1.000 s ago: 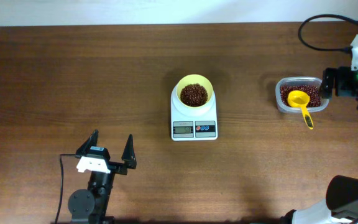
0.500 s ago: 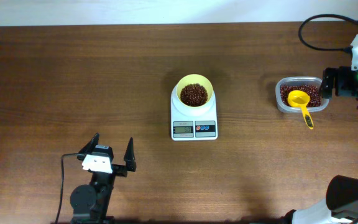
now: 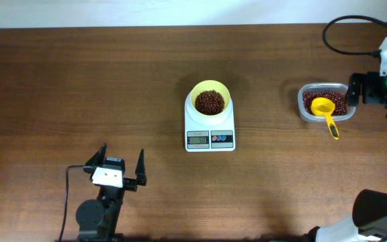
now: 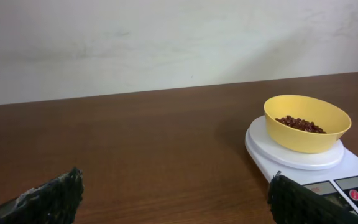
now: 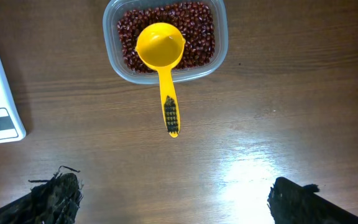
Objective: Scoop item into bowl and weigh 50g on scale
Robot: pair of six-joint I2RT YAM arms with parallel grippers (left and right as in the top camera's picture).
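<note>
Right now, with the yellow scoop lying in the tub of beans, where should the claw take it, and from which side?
Take the scoop's handle, not the cup. It juts past the tub rim over bare table, free on both sides. Come straight down with the right claw, fingers across the handle's width.

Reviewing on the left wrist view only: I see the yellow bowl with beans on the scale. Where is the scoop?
Observer: The yellow scoop rests with its cup on the beans in the clear tub, handle out over the rim.
Operator: Is the right arm holding it?
Observer: No, the right fingers are open, apart from the handle.
Operator: Where is the tub?
Observer: Apart from the scale, on the right arm's side.
</note>
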